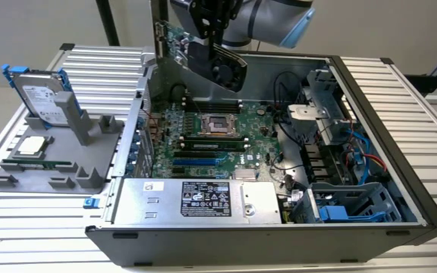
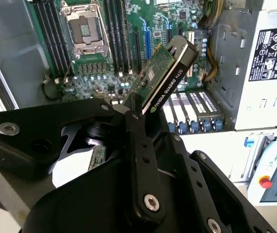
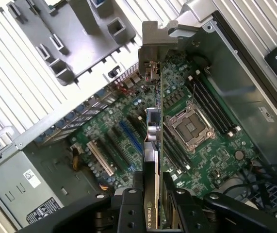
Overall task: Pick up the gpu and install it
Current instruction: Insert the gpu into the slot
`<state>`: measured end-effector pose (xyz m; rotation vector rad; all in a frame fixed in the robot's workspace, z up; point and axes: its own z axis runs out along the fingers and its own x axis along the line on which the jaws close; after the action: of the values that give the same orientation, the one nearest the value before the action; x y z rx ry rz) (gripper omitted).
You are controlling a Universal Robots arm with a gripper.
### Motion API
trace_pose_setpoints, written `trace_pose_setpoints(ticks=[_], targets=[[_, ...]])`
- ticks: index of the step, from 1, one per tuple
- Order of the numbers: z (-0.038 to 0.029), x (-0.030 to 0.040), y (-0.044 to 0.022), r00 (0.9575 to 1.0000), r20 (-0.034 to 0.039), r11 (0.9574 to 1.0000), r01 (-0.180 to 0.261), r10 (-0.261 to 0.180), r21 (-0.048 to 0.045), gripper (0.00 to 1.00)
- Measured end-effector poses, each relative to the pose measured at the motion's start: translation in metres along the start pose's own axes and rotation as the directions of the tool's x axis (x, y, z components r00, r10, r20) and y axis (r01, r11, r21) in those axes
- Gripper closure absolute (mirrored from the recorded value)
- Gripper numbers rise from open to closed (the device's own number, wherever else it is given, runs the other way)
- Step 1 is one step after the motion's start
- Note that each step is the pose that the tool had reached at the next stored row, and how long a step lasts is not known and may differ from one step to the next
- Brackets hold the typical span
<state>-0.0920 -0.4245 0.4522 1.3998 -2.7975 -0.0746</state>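
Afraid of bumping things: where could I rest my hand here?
Bare ribbed table between the gray tray and near edge, and at the exterior view's right of the case. Crowded inside, where the hand holds the gpu.

Exterior view: high, off the arm, angled down into the open case (image 1: 264,244) from its power supply (image 1: 196,200) side, table (image 1: 389,102) around it in frame. Both wrist views sit close behind the gripper (image 2: 134,104) (image 3: 153,187), looking along the clamped gpu (image 2: 165,77) (image 3: 153,131) down at the motherboard (image 2: 94,73) (image 3: 211,160). All three share the CPU socket (image 1: 220,123).
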Motion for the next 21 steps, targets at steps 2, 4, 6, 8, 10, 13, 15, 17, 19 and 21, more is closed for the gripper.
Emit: trace_pose_setpoints(ticks=[2, 4, 6, 8, 10, 13, 15, 17, 19, 21], targets=[[-0.0002, -0.0008, -0.0010, 0.9999, -0.0008, 0.9999, 0.015, -0.015, -0.0001, 1.00], [-0.0005, -0.0017, -0.0022, 0.9995, -0.0015, 0.9995, 0.031, -0.031, -0.0003, 1.00], [-0.0007, -0.0025, -0.0033, 0.9989, -0.0022, 0.9989, 0.046, -0.046, -0.0005, 1.00], [-0.0009, -0.0033, -0.0044, 0.9981, -0.0030, 0.9981, 0.062, -0.062, -0.0007, 1.00], [-0.0011, -0.0042, -0.0055, 0.9970, -0.0036, 0.9970, 0.078, -0.078, -0.0009, 1.00], [-0.0014, -0.0054, -0.0072, 0.9948, -0.0048, 0.9948, 0.102, -0.102, -0.0013, 1.00], [-0.0017, -0.0062, -0.0082, 0.9930, -0.0056, 0.9931, 0.118, -0.118, -0.0015, 1.00], [-0.0019, -0.0071, -0.0094, 0.9910, -0.0064, 0.9910, 0.134, -0.134, -0.0018, 1.00], [-0.0020, -0.0078, -0.0104, 0.9887, -0.0070, 0.9888, 0.149, -0.150, -0.0021, 1.00], [-0.0022, -0.0086, -0.0114, 0.9863, -0.0078, 0.9863, 0.165, -0.165, -0.0023, 1.00]])
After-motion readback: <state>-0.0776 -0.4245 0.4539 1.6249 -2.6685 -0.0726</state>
